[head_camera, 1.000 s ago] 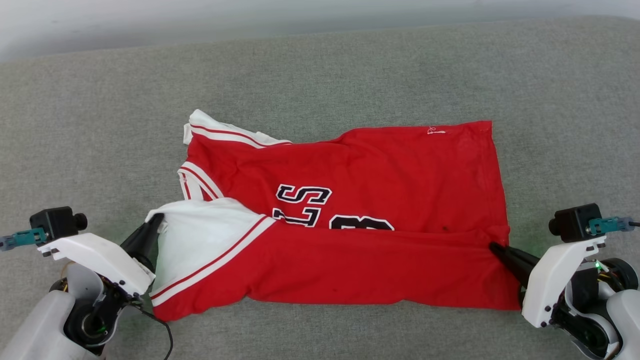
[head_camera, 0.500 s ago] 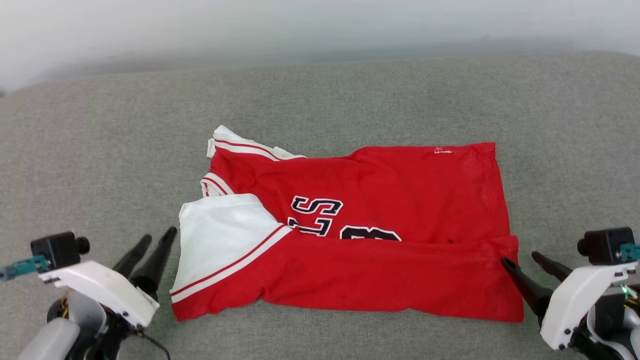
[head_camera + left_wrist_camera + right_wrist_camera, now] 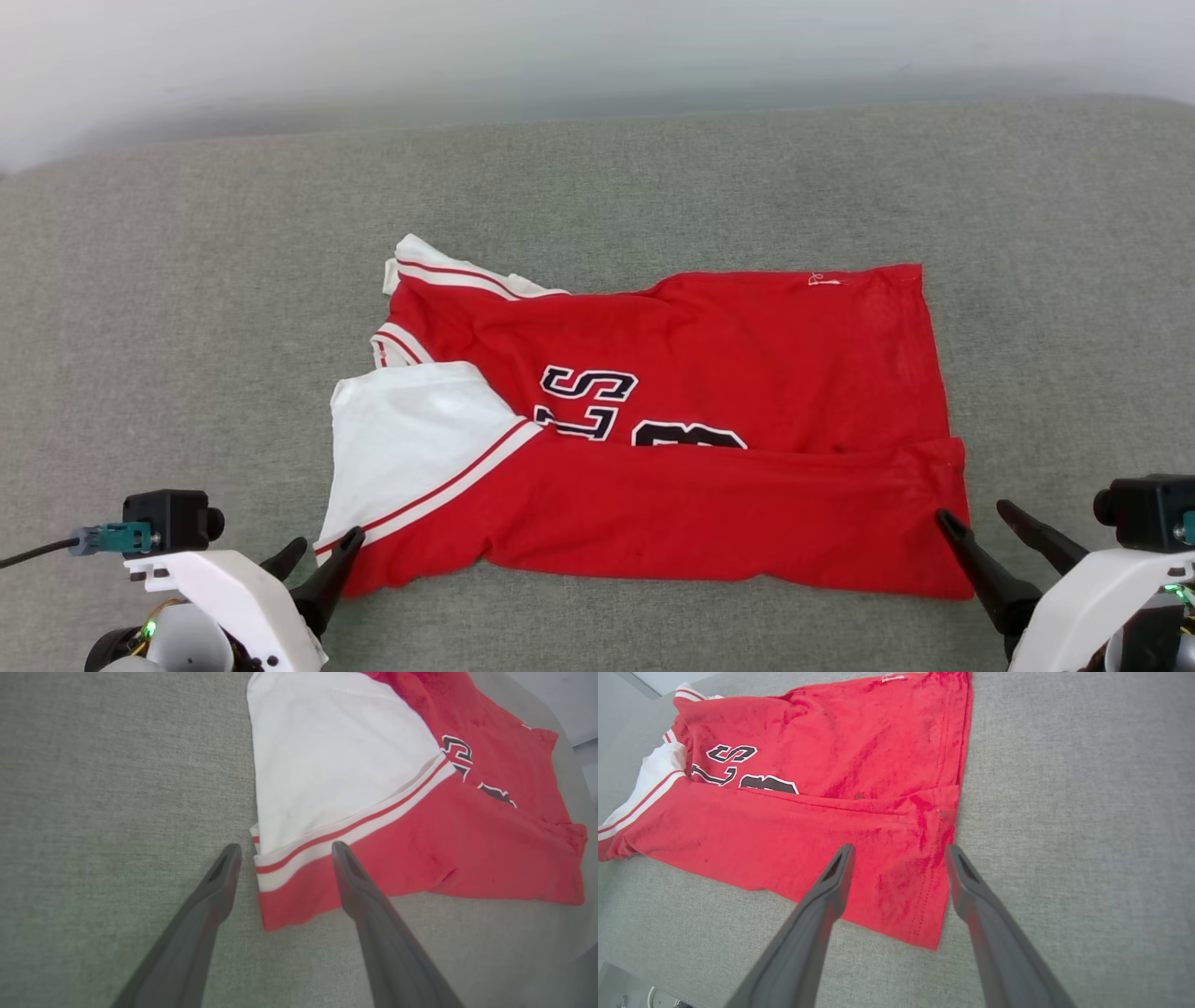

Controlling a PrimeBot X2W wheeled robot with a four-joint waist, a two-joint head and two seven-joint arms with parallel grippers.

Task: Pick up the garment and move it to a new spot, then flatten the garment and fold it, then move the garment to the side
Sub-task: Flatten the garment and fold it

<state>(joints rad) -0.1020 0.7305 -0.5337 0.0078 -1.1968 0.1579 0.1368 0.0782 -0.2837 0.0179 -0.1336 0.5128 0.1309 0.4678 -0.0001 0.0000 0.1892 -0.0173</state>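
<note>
Left gripper (image 3: pixel 285 848): fingers spread wide, nothing between them gripped. In its wrist view one finger lies over the striped trim (image 3: pixel 348 828), and the other is over bare grey cushion (image 3: pixel 597 187) just off the cloth. In the head view it sits at lower left, at the shirt's near-left corner.

Right gripper (image 3: pixel 900 848): also wide open and empty. Its wrist view shows the fingers straddling the stitched side edge near the lower-right corner, one over red cloth, one over cushion. I cannot tell whether the tips touch the fabric.

The garment (image 3: pixel 728 373) lies mid-frame in the head view, roughly flat. Its near strip is folded up over the lower part of the black print (image 3: pixel 588 401). A white sleeve (image 3: pixel 411 429) lies on top at left of centre, and a second sleeve is rumpled at the upper left.

Handling, my read:
- Light, limp knit with no stiffness, so it will sag between two holds and wrinkle if the hands drift together.
- The cushion weave looks grippy, so I expect drag. I would lift rather than slide.
- Best bites are the doubled layers at the two near corners, where the trim and the sewn hem give thickness.
- Single-layer red cloth may slip out of a shallow pinch.
</note>
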